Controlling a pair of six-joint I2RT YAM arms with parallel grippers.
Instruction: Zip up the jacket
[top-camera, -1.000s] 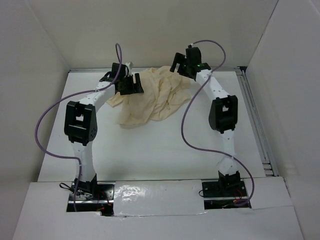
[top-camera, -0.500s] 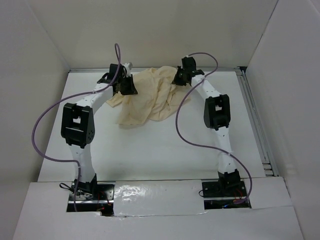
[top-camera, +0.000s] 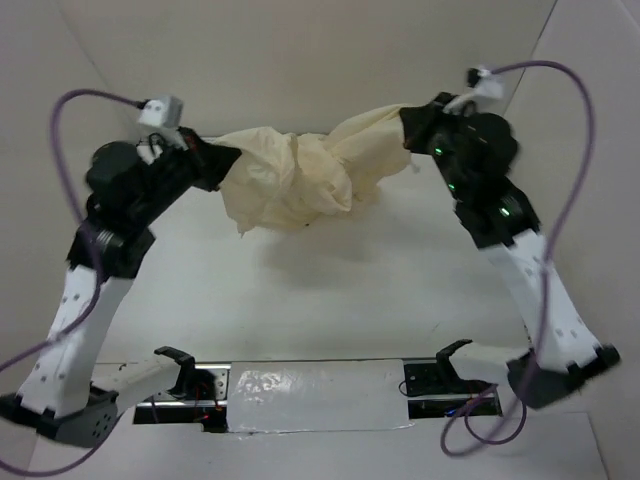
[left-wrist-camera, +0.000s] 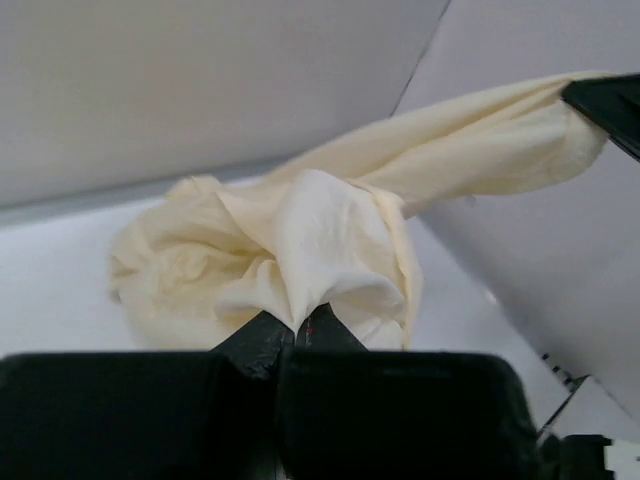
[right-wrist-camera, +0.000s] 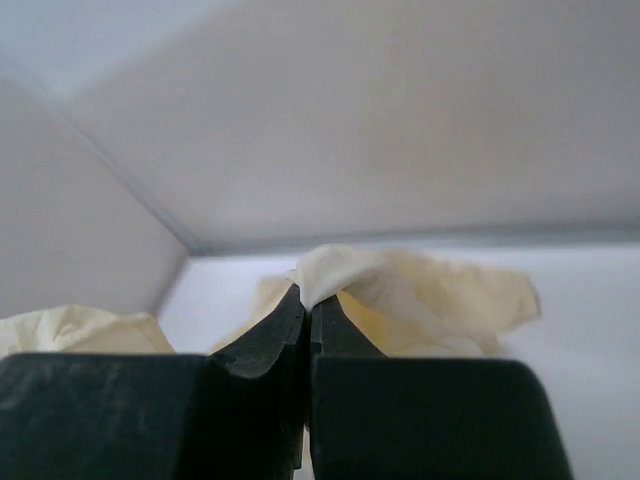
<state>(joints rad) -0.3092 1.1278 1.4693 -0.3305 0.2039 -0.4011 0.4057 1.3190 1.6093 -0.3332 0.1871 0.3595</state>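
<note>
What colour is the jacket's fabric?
The jacket is plain pale cream-yellow; best seen in the left wrist view.

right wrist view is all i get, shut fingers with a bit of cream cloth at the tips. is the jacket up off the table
Observer: It looks so. In the top view the jacket hangs in the air, clear of the table.
Operator: is the other arm holding it too
Observer: Yes. The left wrist view shows the left gripper shut on a fold of it.
Operator: is it pulled flat between them
Observer: No. From above, the jacket sags in a twisted lump between the left gripper and the right gripper.
</note>
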